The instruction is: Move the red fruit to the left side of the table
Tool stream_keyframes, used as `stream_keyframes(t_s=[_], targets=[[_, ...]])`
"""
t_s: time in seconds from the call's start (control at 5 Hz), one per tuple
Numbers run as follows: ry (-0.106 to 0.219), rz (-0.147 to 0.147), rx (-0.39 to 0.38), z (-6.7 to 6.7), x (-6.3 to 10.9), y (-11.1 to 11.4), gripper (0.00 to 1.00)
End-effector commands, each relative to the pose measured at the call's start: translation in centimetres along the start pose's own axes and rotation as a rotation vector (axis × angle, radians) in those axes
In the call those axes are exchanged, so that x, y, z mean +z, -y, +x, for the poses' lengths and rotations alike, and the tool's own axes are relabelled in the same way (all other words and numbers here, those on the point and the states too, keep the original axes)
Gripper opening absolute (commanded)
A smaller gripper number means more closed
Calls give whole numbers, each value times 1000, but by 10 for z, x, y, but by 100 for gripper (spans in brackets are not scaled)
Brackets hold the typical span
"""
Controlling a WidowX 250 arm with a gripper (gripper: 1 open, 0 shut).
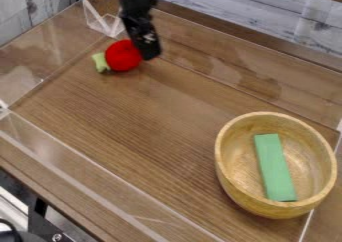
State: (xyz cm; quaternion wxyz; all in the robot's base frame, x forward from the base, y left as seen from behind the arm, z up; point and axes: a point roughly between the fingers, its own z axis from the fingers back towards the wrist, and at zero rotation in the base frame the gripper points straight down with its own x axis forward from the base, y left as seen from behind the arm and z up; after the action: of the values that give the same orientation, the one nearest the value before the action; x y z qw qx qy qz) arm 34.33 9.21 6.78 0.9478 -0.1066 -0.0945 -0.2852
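The red fruit (pixel 120 56) lies on the table (pixel 147 126) at the far left, its pale green stem end pointing left. My black gripper (pixel 147 48) hangs just to the right of the fruit, pointing steeply down. Its jaws stand open with nothing between them. The fruit rests free on the wood, and the gripper's left edge is close beside it.
A wooden bowl (pixel 230 176) stands at the near right with a flat green bar (pixel 274 166) lying inside. Low clear acrylic walls (pixel 30 74) border the tabletop.
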Motion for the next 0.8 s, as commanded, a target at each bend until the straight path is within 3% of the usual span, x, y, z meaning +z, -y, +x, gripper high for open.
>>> stream_keyframes(t_s=[0.0, 0.4, 0.6], targets=[[65, 74, 38, 20, 22, 9, 100], [48, 47, -29, 24, 8, 7, 100], [40, 32, -64, 24, 12, 15, 100]])
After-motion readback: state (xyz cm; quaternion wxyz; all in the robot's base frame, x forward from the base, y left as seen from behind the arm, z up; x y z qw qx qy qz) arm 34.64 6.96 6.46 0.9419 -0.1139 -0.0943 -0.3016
